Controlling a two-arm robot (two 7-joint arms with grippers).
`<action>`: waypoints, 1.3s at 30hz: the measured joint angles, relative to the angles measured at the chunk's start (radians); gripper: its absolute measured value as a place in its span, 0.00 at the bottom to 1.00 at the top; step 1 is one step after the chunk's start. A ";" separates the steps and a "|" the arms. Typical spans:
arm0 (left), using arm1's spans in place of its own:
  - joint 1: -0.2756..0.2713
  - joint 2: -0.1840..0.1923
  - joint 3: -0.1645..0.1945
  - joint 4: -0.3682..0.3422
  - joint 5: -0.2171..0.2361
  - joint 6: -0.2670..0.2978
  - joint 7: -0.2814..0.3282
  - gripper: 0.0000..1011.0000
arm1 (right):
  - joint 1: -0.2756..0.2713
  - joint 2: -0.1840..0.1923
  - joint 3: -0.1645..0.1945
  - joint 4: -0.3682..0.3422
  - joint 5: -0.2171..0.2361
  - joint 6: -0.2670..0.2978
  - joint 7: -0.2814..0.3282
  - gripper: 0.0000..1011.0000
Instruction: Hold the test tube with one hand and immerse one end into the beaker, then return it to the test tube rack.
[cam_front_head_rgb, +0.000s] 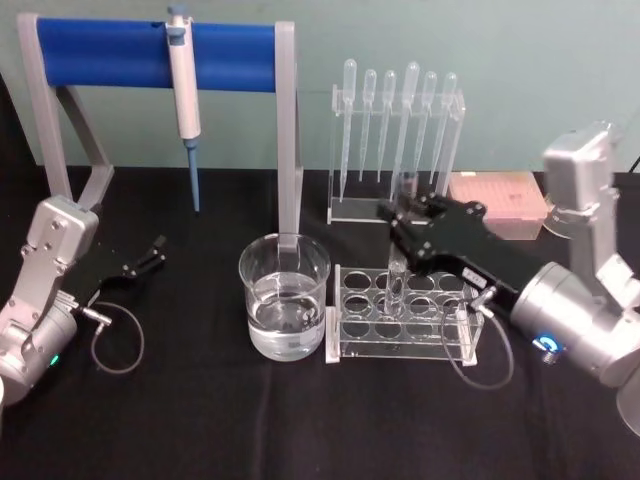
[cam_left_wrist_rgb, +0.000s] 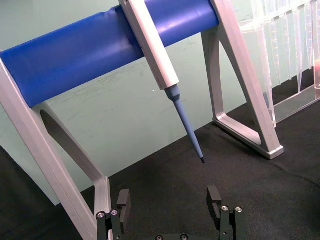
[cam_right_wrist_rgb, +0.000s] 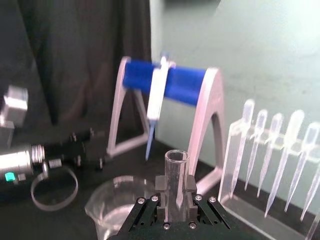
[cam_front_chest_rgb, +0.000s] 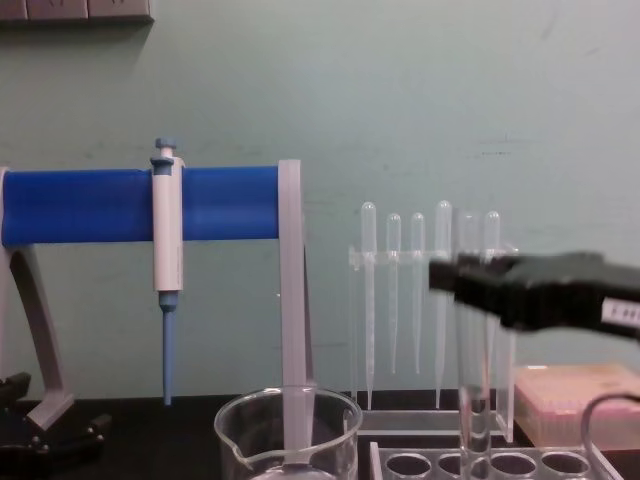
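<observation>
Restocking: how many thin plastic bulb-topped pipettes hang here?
6 thin clear plastic pipettes, one row on the clear acrylic stand behind the tube rack; right gripper, holding the glass test tube, crosses the rightmost tips. Left gripper idles far left.

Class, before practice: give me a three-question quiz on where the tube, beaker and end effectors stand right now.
1. True or false: the tube is dipped in the beaker.
2. The right end effector is: A open, B shut on the tube, C holding a pipette.
3. Fill in: the tube's lower end sits in the ____.
Key: 1 false; 2 B; 3 rack. The left end effector idles open.
</observation>
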 joint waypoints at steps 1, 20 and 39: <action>0.000 0.000 0.000 0.000 0.000 0.000 0.000 0.99 | -0.005 -0.001 0.006 -0.009 0.010 0.000 -0.003 0.22; 0.000 0.000 0.000 0.000 0.000 0.000 0.000 0.99 | -0.022 0.003 0.028 -0.057 0.042 0.005 -0.027 0.22; 0.000 0.000 0.000 0.000 0.000 0.000 0.000 0.99 | -0.022 0.002 0.027 -0.054 0.041 0.003 -0.025 0.22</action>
